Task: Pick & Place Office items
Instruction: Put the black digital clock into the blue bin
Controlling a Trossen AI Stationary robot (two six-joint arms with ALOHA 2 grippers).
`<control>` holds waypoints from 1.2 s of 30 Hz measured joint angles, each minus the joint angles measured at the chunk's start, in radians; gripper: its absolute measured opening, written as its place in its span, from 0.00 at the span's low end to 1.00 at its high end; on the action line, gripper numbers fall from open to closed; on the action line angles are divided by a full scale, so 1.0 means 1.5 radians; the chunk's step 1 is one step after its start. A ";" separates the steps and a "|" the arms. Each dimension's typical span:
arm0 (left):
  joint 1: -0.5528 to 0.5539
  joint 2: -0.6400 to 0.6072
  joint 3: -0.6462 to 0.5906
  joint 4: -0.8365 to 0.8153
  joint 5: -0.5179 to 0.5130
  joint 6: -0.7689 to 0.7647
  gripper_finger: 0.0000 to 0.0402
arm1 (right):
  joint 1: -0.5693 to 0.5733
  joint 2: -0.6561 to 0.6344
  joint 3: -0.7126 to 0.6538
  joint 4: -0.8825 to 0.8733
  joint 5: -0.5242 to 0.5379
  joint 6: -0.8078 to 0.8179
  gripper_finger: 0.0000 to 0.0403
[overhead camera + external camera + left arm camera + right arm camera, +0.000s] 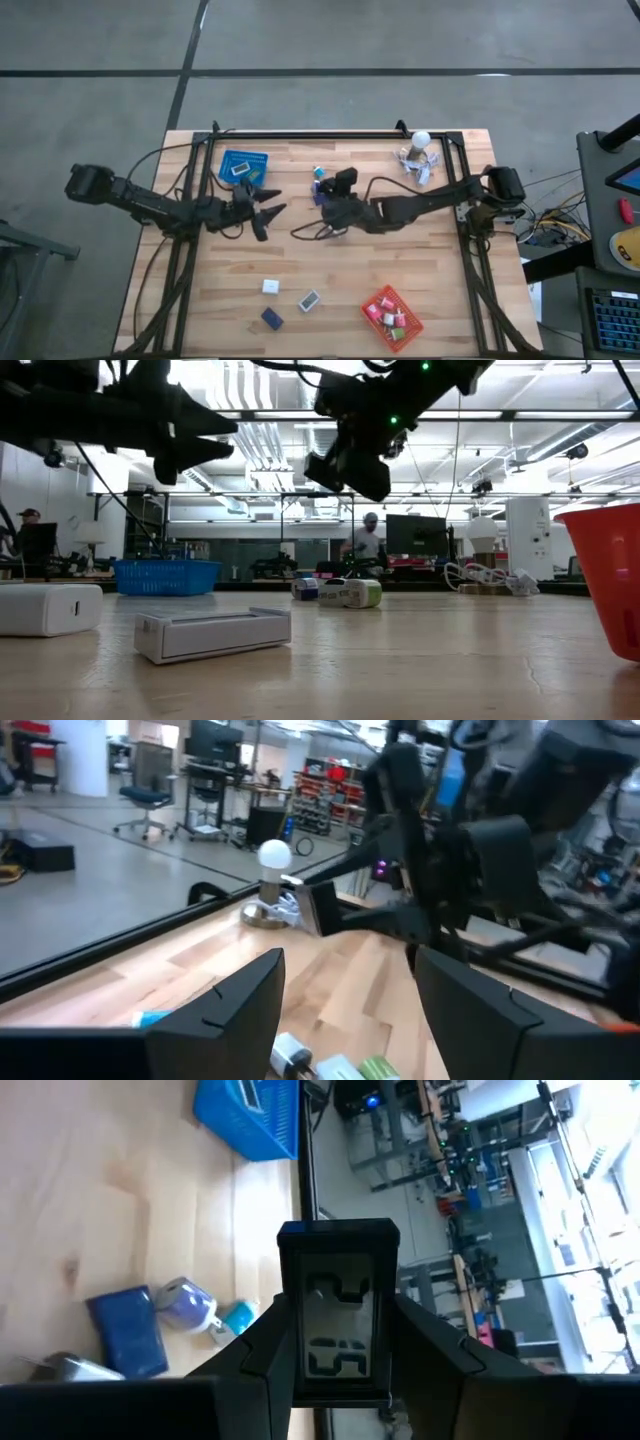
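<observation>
Above worktop (400, 270) centre, right tool (335, 1380) clamped on a dark box (337, 1320); left tool (268, 213) half open, empty, beside blue basket (243, 165)

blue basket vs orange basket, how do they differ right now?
The blue basket sits at the table's far left by the left arm; the orange basket sits at the near right edge. The blue basket holds one pale item; the orange basket holds several small pink, white and green ones. The blue basket lies nearly square to the table; the orange basket is turned diagonally. Both are mesh baskets resting on the wood.
</observation>
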 joint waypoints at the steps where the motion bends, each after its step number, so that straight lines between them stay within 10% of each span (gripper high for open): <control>1: 0.009 0.000 0.000 -0.001 0.002 -0.006 0.58 | -0.003 0.006 0.002 0.006 -0.003 -0.006 0.30; 36: 0.158 0.132 0.045 0.003 0.120 -0.079 0.58 | -0.033 0.191 0.206 0.055 -0.021 -0.158 0.30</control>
